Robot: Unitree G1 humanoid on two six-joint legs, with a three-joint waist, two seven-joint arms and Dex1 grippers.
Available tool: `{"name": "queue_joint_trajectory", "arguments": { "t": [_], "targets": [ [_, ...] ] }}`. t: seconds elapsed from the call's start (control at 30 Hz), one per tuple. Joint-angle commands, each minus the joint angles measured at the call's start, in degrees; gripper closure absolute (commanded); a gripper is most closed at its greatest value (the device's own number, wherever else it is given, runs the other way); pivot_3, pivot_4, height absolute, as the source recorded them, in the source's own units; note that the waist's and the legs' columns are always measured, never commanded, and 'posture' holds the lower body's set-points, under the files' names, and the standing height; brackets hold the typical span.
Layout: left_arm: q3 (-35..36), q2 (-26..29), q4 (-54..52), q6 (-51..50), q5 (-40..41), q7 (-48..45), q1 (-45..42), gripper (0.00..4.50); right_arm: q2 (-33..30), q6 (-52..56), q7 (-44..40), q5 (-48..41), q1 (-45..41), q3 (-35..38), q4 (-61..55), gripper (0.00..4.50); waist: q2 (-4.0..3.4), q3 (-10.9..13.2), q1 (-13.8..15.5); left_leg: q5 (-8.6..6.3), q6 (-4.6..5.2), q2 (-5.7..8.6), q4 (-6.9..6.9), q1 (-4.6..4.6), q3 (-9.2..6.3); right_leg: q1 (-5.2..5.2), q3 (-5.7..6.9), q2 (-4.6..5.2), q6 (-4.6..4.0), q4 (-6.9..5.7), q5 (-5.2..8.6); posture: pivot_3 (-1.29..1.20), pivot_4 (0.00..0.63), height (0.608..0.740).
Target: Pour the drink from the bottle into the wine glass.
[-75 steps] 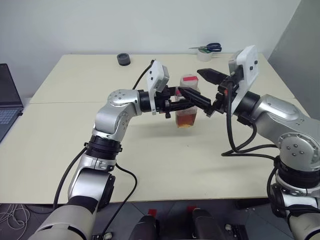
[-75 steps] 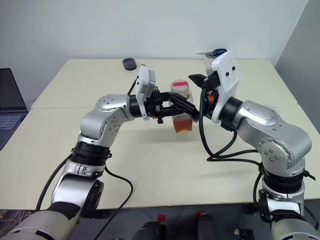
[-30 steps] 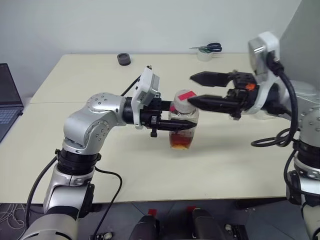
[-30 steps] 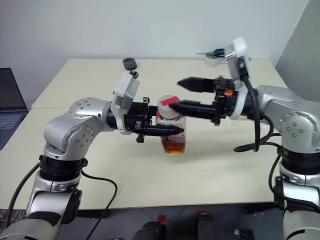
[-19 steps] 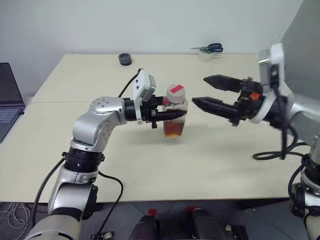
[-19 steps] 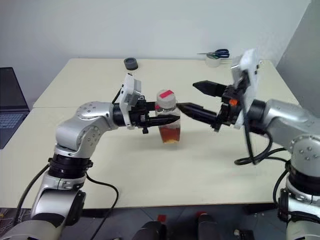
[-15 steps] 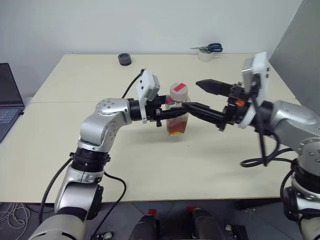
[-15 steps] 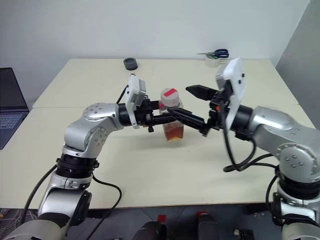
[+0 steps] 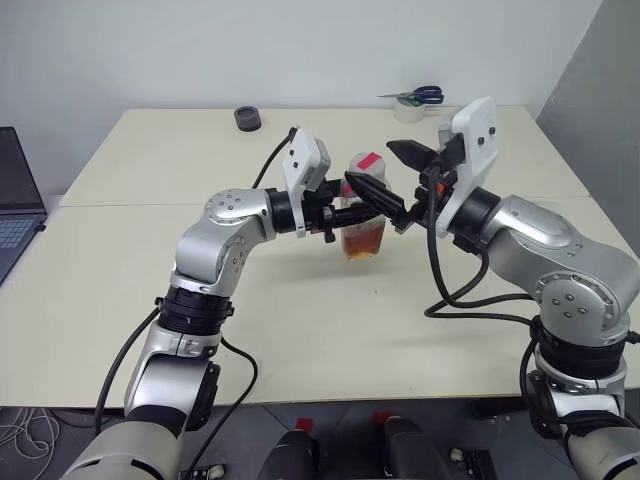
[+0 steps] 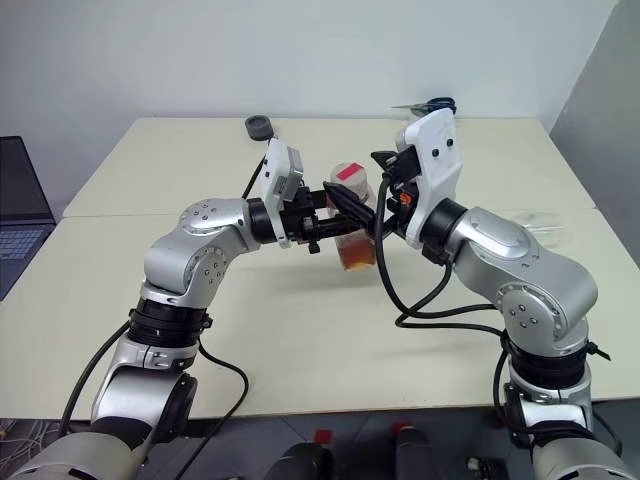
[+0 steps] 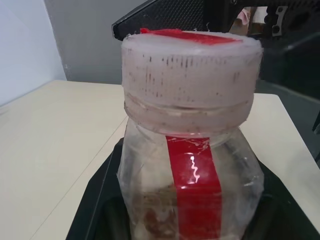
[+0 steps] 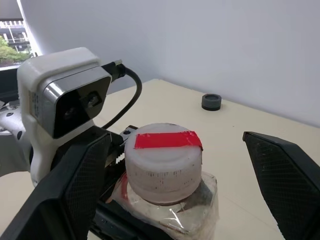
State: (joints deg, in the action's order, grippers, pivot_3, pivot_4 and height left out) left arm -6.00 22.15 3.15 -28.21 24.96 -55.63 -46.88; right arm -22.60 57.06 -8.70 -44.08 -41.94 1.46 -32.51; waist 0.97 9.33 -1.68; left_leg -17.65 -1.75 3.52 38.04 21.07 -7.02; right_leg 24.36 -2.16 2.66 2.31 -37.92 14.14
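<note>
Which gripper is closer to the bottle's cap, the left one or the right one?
Right. The right gripper stands open with its fingers on both sides of the cap, not touching it. The left gripper is shut on the bottle lower down, below the cap.

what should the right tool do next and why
Probably close the right tool on the cap. The left tool already clamps the bottle, the cap is still on, and the right tool's open fingers straddle it, so the drink cannot be poured until it comes off.
</note>
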Motion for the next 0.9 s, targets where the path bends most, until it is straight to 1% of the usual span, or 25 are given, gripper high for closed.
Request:
{"name": "queue_joint_trajectory", "arguments": {
  "t": [0.03,0.1,0.3,0.33,0.53,0.6,0.63,0.7,0.8,0.9],
  "targets": [
    [1.0,-0.2,-1.1,1.6,0.0,0.1,-1.5,2.62,0.6,0.0,0.7,-0.7,-0.9,1.6,-1.9,0.19,0.0,0.0,0.0,0.0,0.0,0.0,0.0,0.0,0.0,0.0,0.0,0.0,0.0,-0.01,0.0,0.0,0.15,0.74],
    [1.0,-0.2,-0.9,1.8,-0.1,0.0,-1.6,2.62,0.9,0.1,0.7,-0.7,-0.9,1.6,-2.0,0.58,0.0,0.0,0.0,0.0,0.0,0.0,0.0,0.0,0.0,0.0,0.0,0.0,0.0,-0.01,0.0,0.0,0.15,0.74],
    [1.0,-0.5,-0.5,2.1,-0.3,-0.1,-2.1,2.62,0.8,0.4,0.0,-1.2,-0.7,1.3,-2.5,2.62,0.0,0.0,0.0,0.0,0.0,0.0,0.0,0.0,0.0,0.0,0.01,-0.01,0.0,-0.01,0.0,0.0,0.15,0.74],
    [1.0,-0.5,-0.6,2.1,-0.2,-0.1,-2.1,2.62,0.8,0.5,-0.1,-1.3,-0.6,1.3,-2.6,2.75,0.0,0.0,0.0,0.0,0.0,0.0,0.0,0.0,0.0,0.0,0.01,-0.01,0.0,-0.01,0.0,0.0,0.15,0.74],
    [0.9,-0.5,-2.4,1.4,0.4,-0.3,-1.7,2.62,1.0,0.7,-0.6,-2.0,-0.2,1.1,-2.9,2.75,0.0,0.0,0.0,0.0,0.0,0.0,0.0,0.0,0.0,0.0,0.01,-0.01,0.0,-0.01,0.0,0.0,0.15,0.74],
    [0.7,-0.3,-3.7,0.8,1.0,-0.9,-1.4,2.62,-0.1,0.5,-2.3,-2.7,-0.2,1.8,-2.5,2.75,0.0,0.0,0.0,0.0,0.0,0.0,0.0,0.0,0.0,0.0,0.01,-0.01,0.0,-0.01,0.0,0.0,0.15,0.74],
    [0.5,-0.1,-4.5,0.5,1.4,-1.5,-1.1,2.62,-1.5,0.1,-4.4,-3.3,-0.4,2.5,-1.8,2.8,0.0,0.0,0.0,0.0,0.0,0.0,0.0,0.0,0.0,0.0,0.01,-0.01,0.0,-0.01,0.0,0.0,0.15,0.74],
    [0.2,0.4,-6.5,-0.6,2.5,-2.8,-0.7,2.62,-4.5,-0.8,-10.1,-5.5,-1.1,4.6,0.3,3.34,0.0,0.0,0.0,0.0,0.01,0.01,0.0,0.0,0.0,0.0,0.02,-0.01,0.0,0.0,0.0,0.0,0.15,0.74],
    [0.8,1.1,-9.3,-3.5,5.0,-4.5,-0.8,2.62,-9.9,-2.1,-20.3,-8.3,-2.8,6.9,4.7,3.34,0.0,0.0,-0.1,-0.01,0.02,0.02,0.0,0.0,0.02,-0.02,0.05,-0.03,0.0,0.02,0.0,0.0,0.15,0.74],
    [1.5,2.2,-11.6,-7.0,8.2,-6.0,-1.6,2.62,-14.8,-4.3,-29.5,-7.9,-5.3,6.7,10.7,3.34,0.0,0.0,-0.1,-0.02,0.05,-0.01,-0.02,-0.05,0.03,-0.07,0.06,-0.07,0.0,0.02,0.0,0.0,0.15,0.74]
  ]
}}
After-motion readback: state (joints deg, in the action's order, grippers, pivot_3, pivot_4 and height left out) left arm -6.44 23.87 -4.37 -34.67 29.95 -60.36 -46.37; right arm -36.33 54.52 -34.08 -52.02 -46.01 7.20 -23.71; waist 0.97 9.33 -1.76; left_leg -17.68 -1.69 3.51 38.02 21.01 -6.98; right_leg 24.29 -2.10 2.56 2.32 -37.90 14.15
